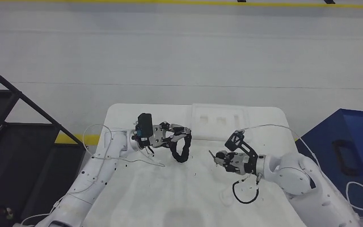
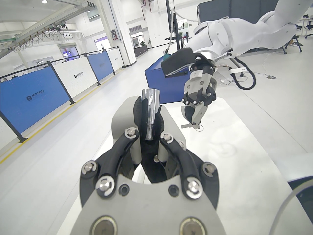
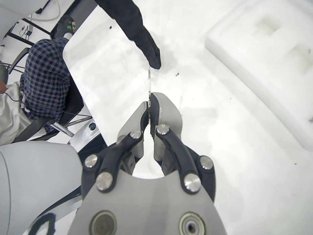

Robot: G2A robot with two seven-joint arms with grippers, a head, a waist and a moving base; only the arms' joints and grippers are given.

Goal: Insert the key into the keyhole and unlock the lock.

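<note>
My left gripper [image 1: 172, 138] is shut on the lock [image 1: 181, 150], held above the white table [image 1: 187, 193]. In the left wrist view the lock's chrome cylinder [image 2: 150, 113] stands upright between the black pads of that gripper [image 2: 149, 106]. My right gripper [image 1: 219, 158] is shut on the key [image 1: 212, 154], which points at the lock across a small gap. The right wrist view shows the thin key blade [image 3: 149, 84] sticking out of the gripper [image 3: 149, 101], its tip just short of the lock's black part [image 3: 146, 47]. From the left wrist, the right gripper [image 2: 193, 121] and key [image 2: 189, 125] hang beyond the cylinder.
A white foam tray [image 1: 218, 120] with recesses lies at the table's far edge, also seen as a foam tray [image 3: 264, 50] from the right wrist. A blue bin [image 1: 340, 147] stands off the table's right side. A dark frame [image 1: 28, 108] stands to the left.
</note>
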